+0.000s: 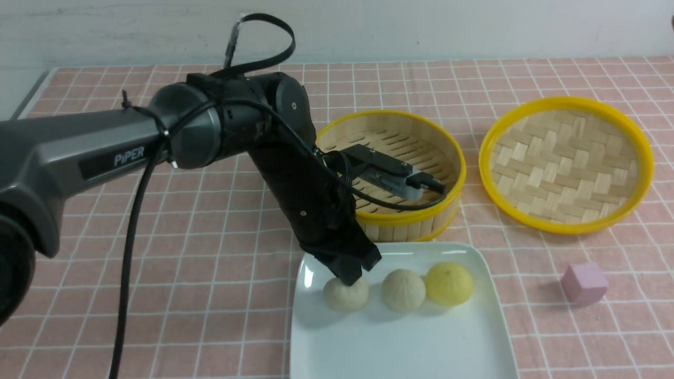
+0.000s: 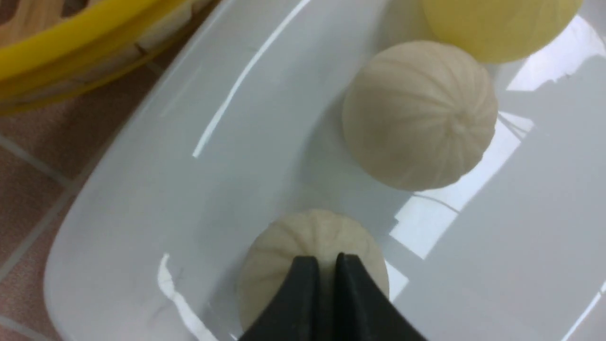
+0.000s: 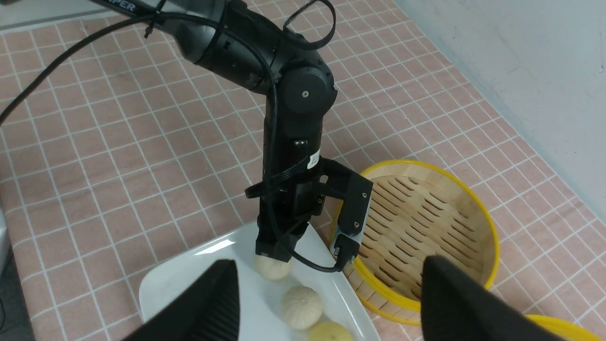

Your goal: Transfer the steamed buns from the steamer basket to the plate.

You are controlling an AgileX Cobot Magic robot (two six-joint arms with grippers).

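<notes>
All three buns are sitting on the plate (image 1: pixel 400 347). One pale bun (image 1: pixel 346 296) is lying directly under the left fingers (image 2: pixel 303 293). A second pale bun (image 1: pixel 403 290) is resting just beside them, apart from the first. The yellow bun (image 1: pixel 449 284) is sitting beyond that, touching it or nearly so. The left fingers are standing almost together, pinching the pleated crown of the pale bun with only a slit between them, while the bun is resting on the plate. The basket (image 1: pixel 453 173), on the table (image 1: pixel 210 237) behind the fingers, is showing only its bare slatted floor. The step in hand therefore appears to be setting down the last bun, and the task is looking nearly complete. The next move is calling for the left fingers to spread and lift straight up, so the bun is not dragged or rolled into its neighbour. The right fingers (image 3: pixel 208 303) are hanging wide apart and empty, well apart from the left ones.
</notes>
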